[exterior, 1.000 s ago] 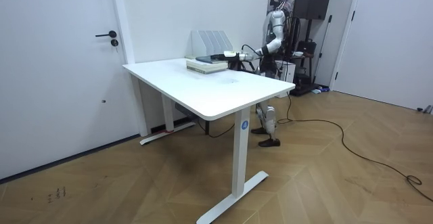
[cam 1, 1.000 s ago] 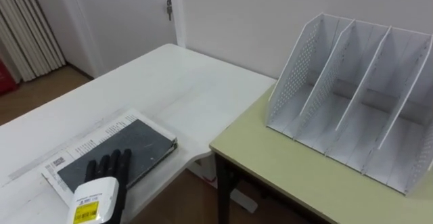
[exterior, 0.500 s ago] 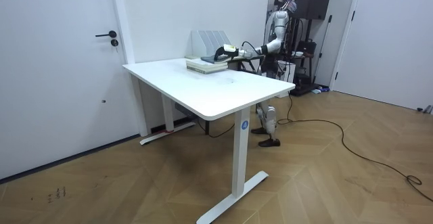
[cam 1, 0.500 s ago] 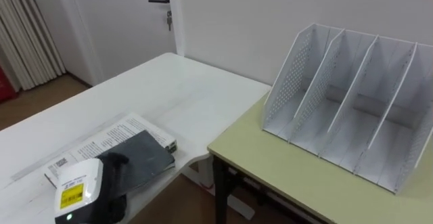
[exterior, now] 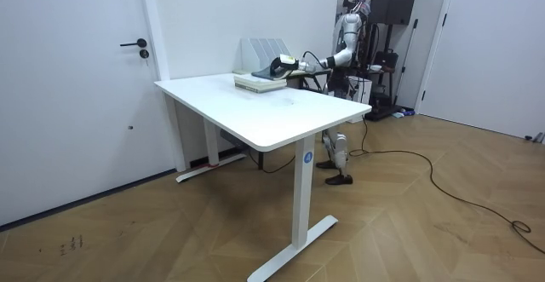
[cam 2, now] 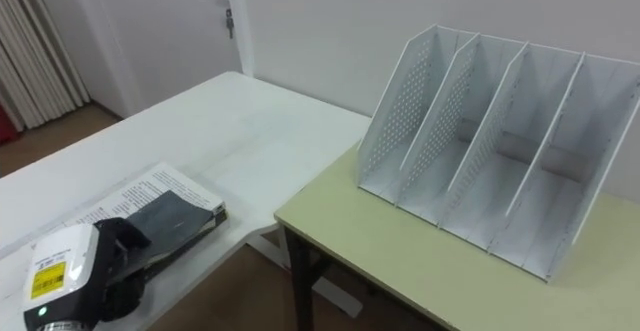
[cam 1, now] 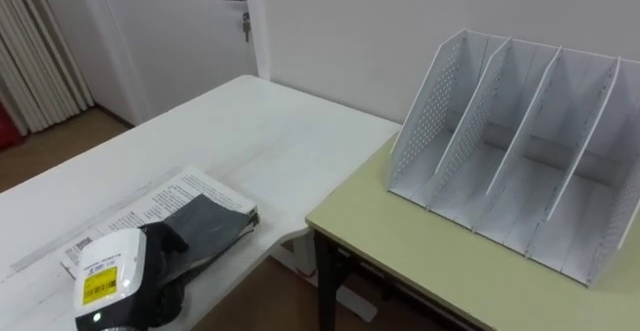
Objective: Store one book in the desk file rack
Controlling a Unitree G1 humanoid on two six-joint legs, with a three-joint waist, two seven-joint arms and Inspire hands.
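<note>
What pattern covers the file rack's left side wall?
Rows of small holes in the white file rack; right eye view.

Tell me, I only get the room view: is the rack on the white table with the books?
Observer: No. In the eye views the file rack stands on a separate pale green desk beside the white table.
Operator: Is anything in it?
Observer: No, every slot is empty.
Operator: What's the hand doing?
Observer: The left hand grips the near end of a dark book, which rests on a paler printed book.
</note>
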